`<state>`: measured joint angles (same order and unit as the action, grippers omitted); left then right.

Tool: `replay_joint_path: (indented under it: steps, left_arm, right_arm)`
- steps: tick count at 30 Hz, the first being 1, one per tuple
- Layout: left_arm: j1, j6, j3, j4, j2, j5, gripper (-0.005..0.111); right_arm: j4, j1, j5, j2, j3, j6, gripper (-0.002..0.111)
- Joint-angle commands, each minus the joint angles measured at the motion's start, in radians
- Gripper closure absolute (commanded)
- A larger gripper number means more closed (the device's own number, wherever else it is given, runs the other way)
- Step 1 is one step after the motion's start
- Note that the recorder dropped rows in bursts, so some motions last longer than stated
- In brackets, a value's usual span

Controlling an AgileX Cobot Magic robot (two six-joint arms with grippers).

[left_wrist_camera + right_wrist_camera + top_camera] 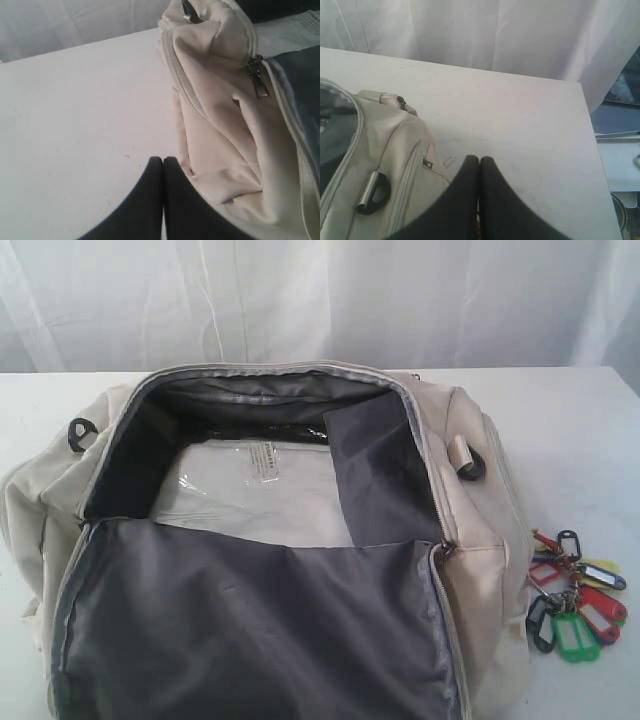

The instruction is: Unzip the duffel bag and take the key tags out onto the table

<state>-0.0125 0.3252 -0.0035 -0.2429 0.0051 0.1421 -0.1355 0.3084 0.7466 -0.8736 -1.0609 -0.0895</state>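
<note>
The cream duffel bag [490, 540] lies unzipped on the white table [570, 430], its dark grey lining flap [250, 620] folded open toward the front. The key tags [575, 600], red, green, yellow, blue and black on a ring, lie on the table just off the bag's right end. Neither arm shows in the exterior view. My left gripper [163, 160] is nearly shut, hovering over the table [75, 125] beside the bag's end [220, 125]. My right gripper [479, 159] is shut, next to the bag's other end [385, 145]; a speck of red shows through its gap.
A clear plastic packet [260, 490] lies inside the bag. A silver zip pull [259, 82] hangs at the opening's corner. A white curtain [320, 300] backs the table. The table's edge [587, 125] runs close to the right arm, with clutter beyond it.
</note>
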Motion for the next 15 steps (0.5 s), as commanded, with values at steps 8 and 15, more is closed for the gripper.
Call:
replay_joint_path:
  steps: [8,15]
  left_arm:
    - [0.041,-0.268,0.003,0.111,-0.005,0.100,0.107]
    - [0.059,-0.355,0.003,0.197,-0.005,0.098,0.107]
  right_arm:
    - [-0.005,-0.005,-0.008,0.005,0.005,0.006,0.108]
    - [-0.005,-0.005,-0.008,0.005,0.005,0.006,0.108]
